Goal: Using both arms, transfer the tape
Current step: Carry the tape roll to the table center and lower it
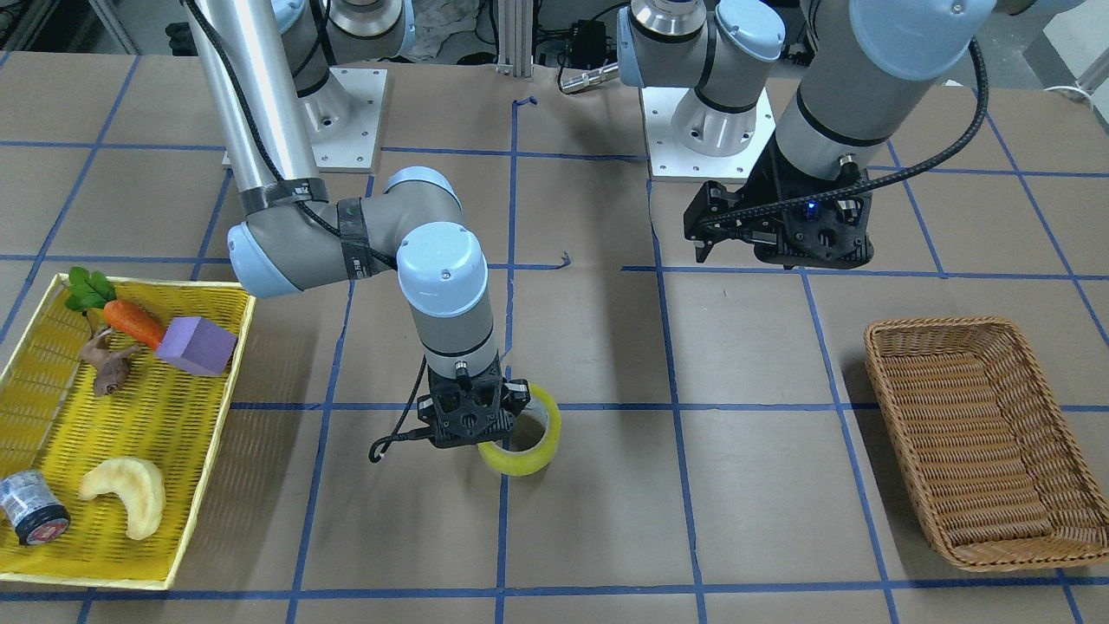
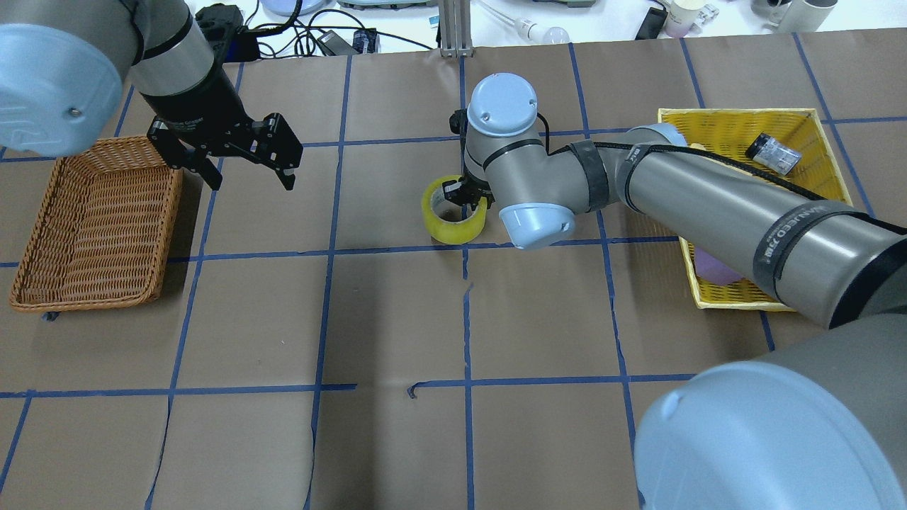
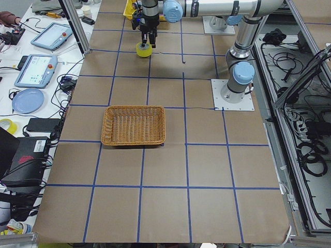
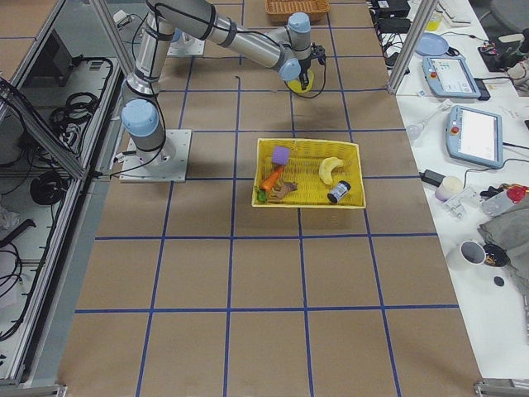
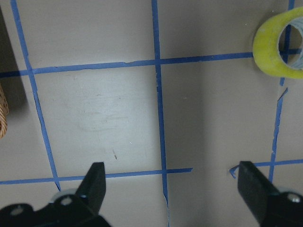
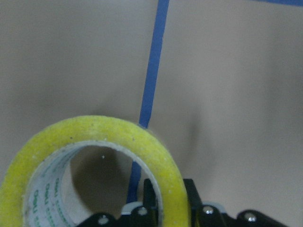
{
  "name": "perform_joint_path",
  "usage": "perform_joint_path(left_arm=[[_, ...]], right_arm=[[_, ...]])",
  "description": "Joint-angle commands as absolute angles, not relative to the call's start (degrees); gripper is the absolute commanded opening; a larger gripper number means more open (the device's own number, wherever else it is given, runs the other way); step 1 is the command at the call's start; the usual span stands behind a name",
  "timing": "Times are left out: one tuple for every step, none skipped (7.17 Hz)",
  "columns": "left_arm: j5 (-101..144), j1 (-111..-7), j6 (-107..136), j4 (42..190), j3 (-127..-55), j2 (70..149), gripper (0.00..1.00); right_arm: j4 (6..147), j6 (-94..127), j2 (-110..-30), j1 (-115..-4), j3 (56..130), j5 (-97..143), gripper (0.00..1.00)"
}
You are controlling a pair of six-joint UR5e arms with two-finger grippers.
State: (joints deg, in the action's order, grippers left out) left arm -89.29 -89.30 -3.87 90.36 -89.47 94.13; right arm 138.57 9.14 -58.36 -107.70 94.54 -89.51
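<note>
The yellow tape roll [image 1: 527, 458] sits near the table's middle, at or just above the brown surface; I cannot tell which. My right gripper [image 1: 507, 426] points down and is shut on the roll's wall, one finger inside the ring and one outside, as the right wrist view [image 6: 170, 201] shows. The tape [image 2: 451, 221] also shows in the overhead view under the right wrist. My left gripper [image 2: 251, 183] is open and empty, hovering above the table beside the wicker basket. In the left wrist view its gripper [image 5: 175, 189] is spread wide, with the tape [image 5: 271, 47] far off at the upper right.
A brown wicker basket [image 1: 979, 442] stands on the left arm's side. A yellow tray [image 1: 211, 438] on the right arm's side holds a carrot [image 1: 130, 321], a purple block [image 1: 199, 345], a pale curved piece and a silver-black cylinder [image 1: 30, 511]. Blue tape lines grid the table.
</note>
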Motion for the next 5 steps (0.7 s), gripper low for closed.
perform_joint_path(left_arm=[[-89.30, -89.30, -3.87, 90.35, -89.47, 94.13, 1.00], [-89.30, -89.30, -3.87, 90.35, -89.47, 94.13, 1.00], [-89.30, -89.30, -3.87, 90.35, -89.47, 94.13, 1.00], [-89.30, -89.30, -3.87, 90.35, -89.47, 94.13, 1.00], [-89.21, -89.30, -3.87, 90.35, -89.47, 94.13, 1.00]], right_arm=[[139.22, 9.14, -54.94, -107.58, 92.29, -91.92, 0.00], [139.13, 9.14, -54.93, -107.58, 92.20, -92.11, 0.26], [138.70, 9.14, -55.11, -107.58, 91.94, -91.85, 0.99], [138.34, 9.23, -55.46, -106.97, 90.54, -91.93, 1.00], [135.29, 9.14, -57.46, -106.79, 89.66, -91.93, 1.00]])
